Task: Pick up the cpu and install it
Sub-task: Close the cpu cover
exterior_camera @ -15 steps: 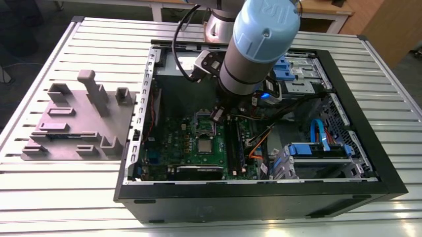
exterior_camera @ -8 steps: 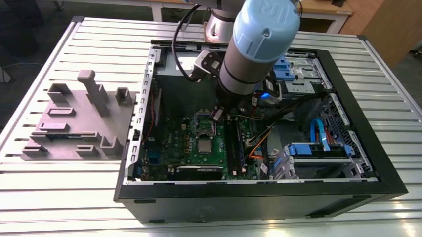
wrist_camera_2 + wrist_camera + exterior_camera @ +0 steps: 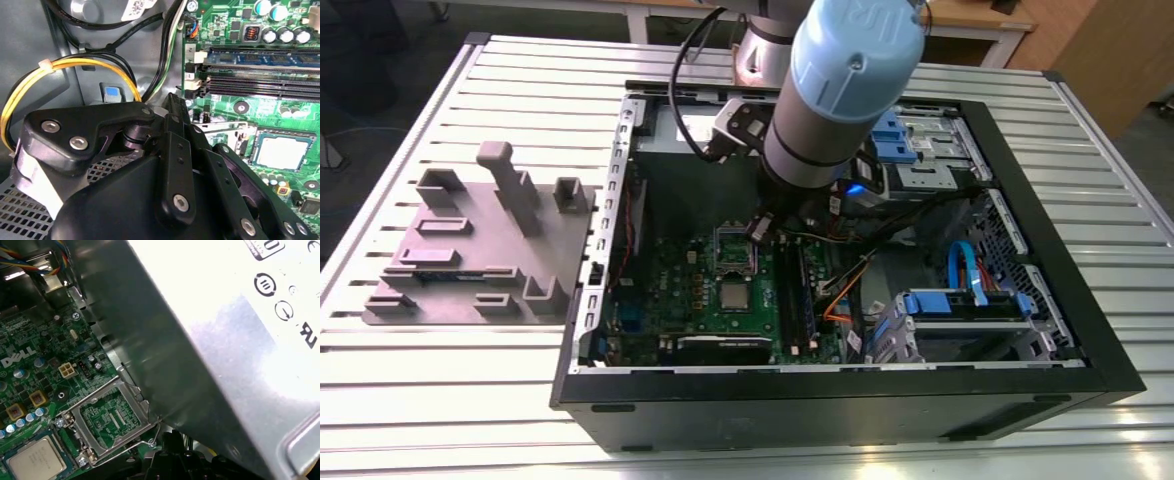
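The cpu [image 3: 736,297] is a small silver square lying flat in its socket on the green motherboard [image 3: 670,290], inside the open computer case. Both wrist views show it too: cpu [image 3: 280,152], cpu [image 3: 36,461]. The socket's metal frame [image 3: 112,415] is hinged up beside it, with bare board showing through. My gripper [image 3: 762,232] hangs inside the case just beyond that frame, in the exterior view. In the second wrist view my gripper [image 3: 172,101] looks shut with nothing in it, its tip near the ends of the memory slots and apart from the cpu.
Long memory slots [image 3: 260,75] run beside the socket. Yellow and black cables [image 3: 75,67] loop over the case floor. A silver metal box [image 3: 225,340] stands close over the board. Blue drive cages [image 3: 967,305] are at the exterior view's right, a grey fixture block [image 3: 480,250] at its left.
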Robot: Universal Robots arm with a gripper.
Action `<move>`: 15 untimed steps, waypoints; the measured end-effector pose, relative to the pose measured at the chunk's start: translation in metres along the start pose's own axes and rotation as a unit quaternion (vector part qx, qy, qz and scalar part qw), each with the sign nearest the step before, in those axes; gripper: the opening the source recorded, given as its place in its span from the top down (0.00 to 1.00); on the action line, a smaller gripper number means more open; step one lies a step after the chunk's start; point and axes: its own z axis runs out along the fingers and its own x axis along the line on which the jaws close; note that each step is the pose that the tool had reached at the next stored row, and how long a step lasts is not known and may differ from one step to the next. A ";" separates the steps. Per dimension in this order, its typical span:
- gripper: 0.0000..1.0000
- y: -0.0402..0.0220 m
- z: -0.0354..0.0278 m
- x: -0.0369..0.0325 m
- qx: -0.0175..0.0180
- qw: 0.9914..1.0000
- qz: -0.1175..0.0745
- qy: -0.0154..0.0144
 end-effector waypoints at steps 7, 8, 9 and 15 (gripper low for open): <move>0.89 0.0016 0.0024 0.0016 0.000 1.000 0.000 0.000; 0.89 0.0016 0.0025 0.0016 0.000 1.000 0.000 0.001; 0.89 0.0017 0.0026 0.0016 0.001 1.000 0.000 0.001; 0.89 0.0020 0.0024 0.0018 0.007 1.000 0.001 0.011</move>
